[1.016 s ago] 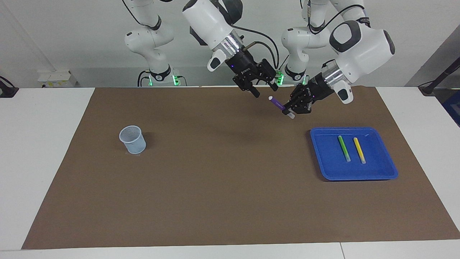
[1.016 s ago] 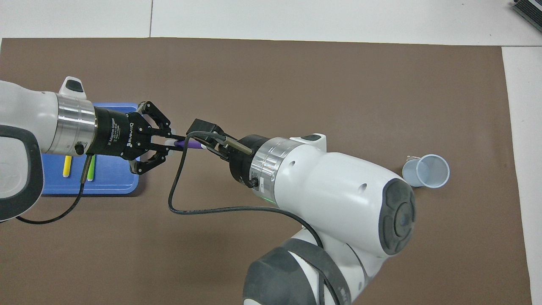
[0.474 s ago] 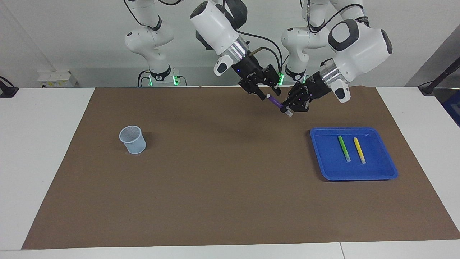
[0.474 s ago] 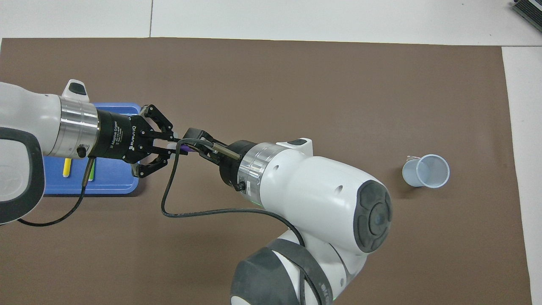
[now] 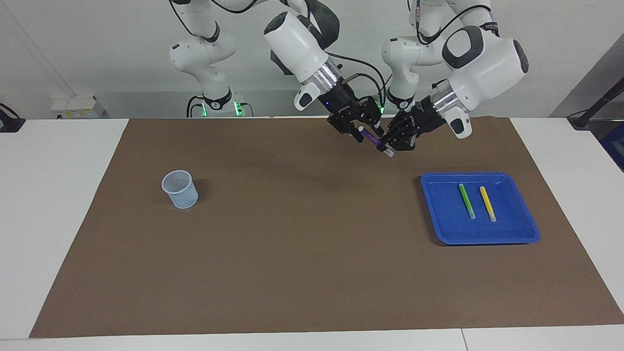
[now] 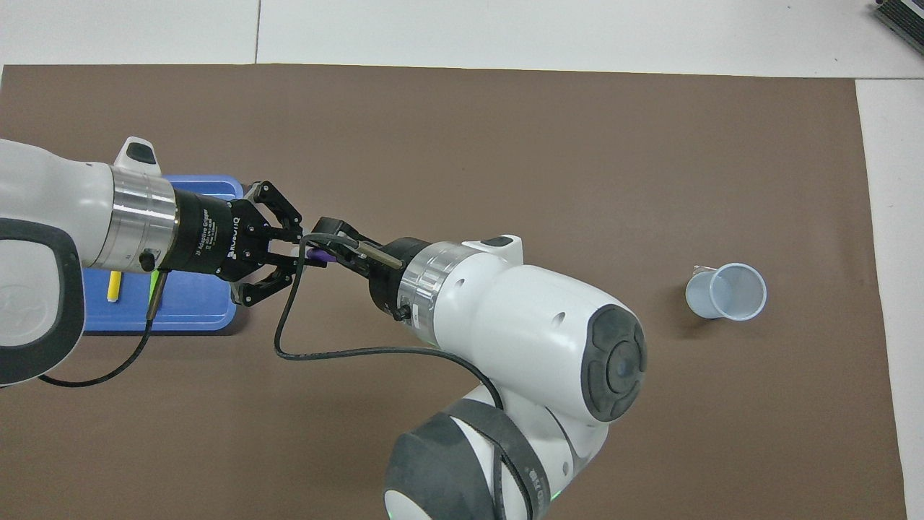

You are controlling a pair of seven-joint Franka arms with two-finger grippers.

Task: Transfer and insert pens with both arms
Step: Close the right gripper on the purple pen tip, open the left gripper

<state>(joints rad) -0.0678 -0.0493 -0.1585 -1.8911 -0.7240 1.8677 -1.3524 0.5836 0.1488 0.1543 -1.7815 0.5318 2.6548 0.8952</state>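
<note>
Moved since a second ago: the right arm's black two-finger gripper [image 5: 360, 130] has come in from short of the purple pen [image 5: 374, 140] to its upper end, while the left gripper [image 5: 390, 145] has kept its clamp and shifted slightly toward its partner.
Cup: the pale blue mesh cup [image 5: 180, 188] stands upright on the brown mat [image 5: 292, 243], well apart from both grippers, toward the right arm's end of the table.
Right gripper: at the pen's whitish upper tip, over the mat; whether its fingers have met the pen I cannot tell.
Purple pen: in the air between the two grippers, tilted, its lower end sticking out below the left gripper.
Left gripper: pinching the pen near that lower end, fingertips pressed together on it.
Tray: the blue plastic tray [image 5: 526, 229] lies below the left gripper's wrist side; the green pen [image 5: 466, 201] and yellow pen [image 5: 487, 204] lie in it side by side, apart.
Doing the handover well: the right should probably grip firmly before the left lets go, and neither should tug along the pen.
Views: the facing view shows the pen's tilt and height; overhead, the right arm hides most of the pen [image 6: 315, 254] and the left arm covers much of the tray [image 6: 195, 318].
</note>
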